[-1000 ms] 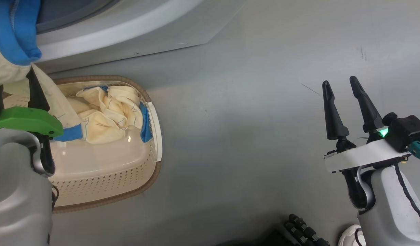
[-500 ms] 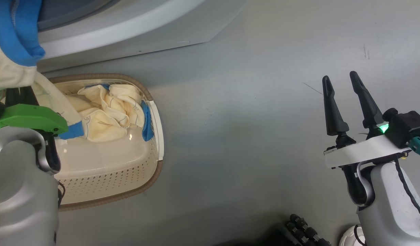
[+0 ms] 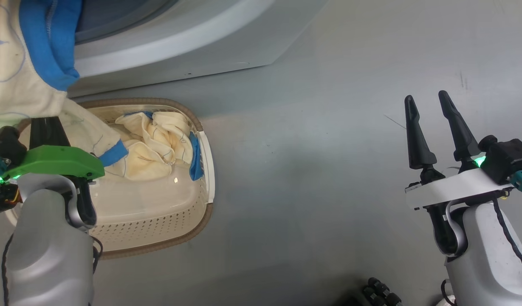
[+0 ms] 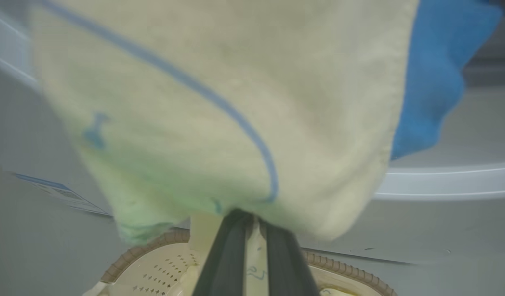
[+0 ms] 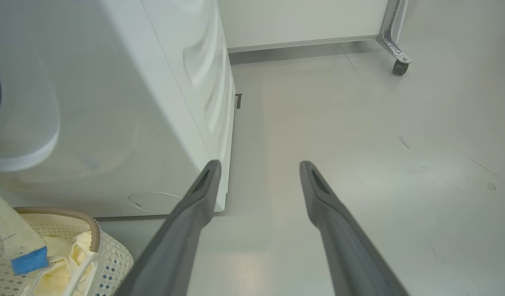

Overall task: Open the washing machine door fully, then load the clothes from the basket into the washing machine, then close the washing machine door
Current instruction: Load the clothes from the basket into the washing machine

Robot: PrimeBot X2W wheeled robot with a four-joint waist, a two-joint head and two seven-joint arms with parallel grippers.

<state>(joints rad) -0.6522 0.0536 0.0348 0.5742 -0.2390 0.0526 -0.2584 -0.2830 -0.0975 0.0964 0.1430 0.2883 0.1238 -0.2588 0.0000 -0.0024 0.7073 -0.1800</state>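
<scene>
Our left gripper [image 4: 252, 216] pinches one cream piece of the clothes [image 4: 219, 102] above the basket [image 3: 159, 219], where more lie, beside the washing machine [image 3: 180, 38]; our right gripper [image 3: 426, 97] stands spread and empty

head: I'm looking steeply down on floor [image 3: 307, 170] and basket [image 3: 150, 219] | left wrist: I'm staring point-blank into cloth [image 4: 236, 102] | right wrist: I'm facing low along washer [image 5: 112, 102] and floor | all three are sharing the basket's rim

Light: bright, even, diffuse; glare patch on floor [image 5: 244, 263]. Blurred, out of focus: clothes [image 4: 219, 123] close to left wrist lens.
</scene>
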